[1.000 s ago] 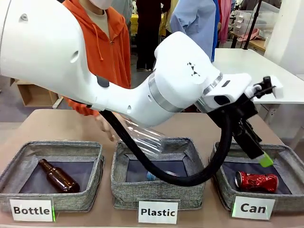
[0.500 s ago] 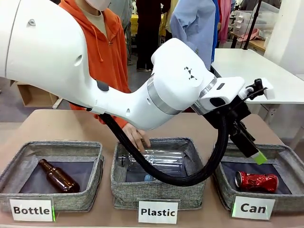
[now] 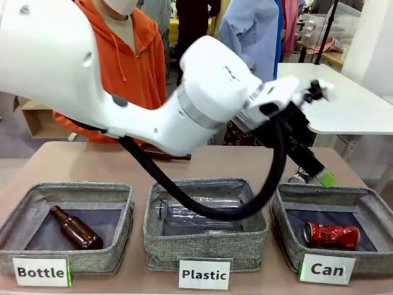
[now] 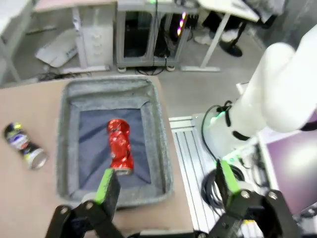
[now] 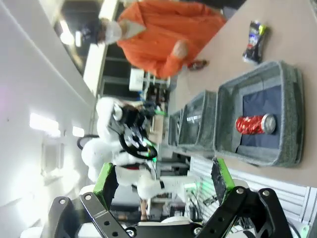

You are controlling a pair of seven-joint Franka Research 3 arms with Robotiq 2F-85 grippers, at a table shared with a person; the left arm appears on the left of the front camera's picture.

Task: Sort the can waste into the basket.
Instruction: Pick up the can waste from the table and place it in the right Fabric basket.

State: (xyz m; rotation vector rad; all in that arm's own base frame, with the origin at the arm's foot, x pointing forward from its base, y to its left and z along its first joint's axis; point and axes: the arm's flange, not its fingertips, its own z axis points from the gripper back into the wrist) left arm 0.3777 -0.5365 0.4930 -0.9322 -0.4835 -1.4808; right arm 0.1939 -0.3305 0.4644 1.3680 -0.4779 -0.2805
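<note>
The crushed shiny red can [image 3: 331, 235] lies inside the grey basket [image 3: 286, 244] labelled "Can" at the right. The slim dark can [image 3: 299, 177] lies on the table just behind that basket. My left arm reaches across the table, and its gripper [image 3: 323, 176] hangs above the basket's far rim, high over the table. In the left wrist view the left gripper [image 4: 166, 184] is open and holds nothing, with the red can [image 4: 119, 146] in the basket [image 4: 64, 148] below and the dark can [image 4: 25, 146] outside it. My right gripper [image 5: 163, 181] is open, far from the basket [image 5: 292, 114].
The "Plastic" basket [image 3: 153, 236] in the middle holds a clear bottle [image 3: 202, 209]. The "Bottle" basket [image 3: 18, 227] on the left holds a brown bottle [image 3: 75, 228]. Another brown bottle [image 3: 167, 157] lies behind them, near a person in an orange hoodie [image 3: 132, 55].
My left gripper moved a little toward the far rim of the Can basket. The person's hand laid the clear bottle into the Plastic basket and withdrew. The dark can has come into sight.
</note>
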